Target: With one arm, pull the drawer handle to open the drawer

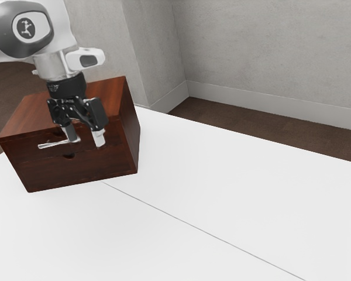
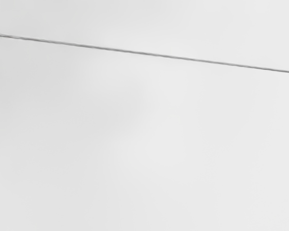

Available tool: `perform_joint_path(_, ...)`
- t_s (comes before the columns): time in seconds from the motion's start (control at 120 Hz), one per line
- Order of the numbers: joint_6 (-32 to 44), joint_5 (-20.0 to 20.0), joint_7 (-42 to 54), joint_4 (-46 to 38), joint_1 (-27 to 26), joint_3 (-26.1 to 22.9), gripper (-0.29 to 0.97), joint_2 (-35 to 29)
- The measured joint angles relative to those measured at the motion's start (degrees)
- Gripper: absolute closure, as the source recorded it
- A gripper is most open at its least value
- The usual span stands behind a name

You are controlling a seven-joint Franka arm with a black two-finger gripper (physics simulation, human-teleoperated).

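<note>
The wooden drawer box (image 1: 114,114) sits on the white tabletop (image 1: 234,187) at the exterior view's left, nothing else near it. The end effector (image 1: 86,139) hangs at its front face with fingers spread wide, one fingertip (image 1: 74,136) right at the end of the silver handle (image 1: 51,144), the other (image 1: 98,139) just past it. The wrist view gives bare tabletop (image 2: 144,144) crossed by a thin seam (image 2: 144,53), which the exterior view shows running out from under the box.
</note>
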Motion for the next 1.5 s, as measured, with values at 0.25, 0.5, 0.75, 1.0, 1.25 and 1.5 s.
perform_joint_path(0.25,10.0,0.0,2.9,4.9,6.9,0.1,0.00,-2.4)
perform_joint_path(0.5,4.0,6.6,21.5,14.0,0.3,1.8,0.00,-10.6)
perform_joint_path(0.75,2.3,6.7,43.1,9.3,0.9,7.7,0.00,-5.4)
perform_joint_path(1.0,25.1,7.2,56.4,-24.6,-0.1,14.2,0.01,-21.2)
perform_joint_path(1.25,49.8,9.0,65.7,-31.0,-0.1,15.6,0.11,-17.4)
perform_joint_path(1.5,59.9,9.6,71.5,-35.1,0.3,16.6,0.21,-18.3)
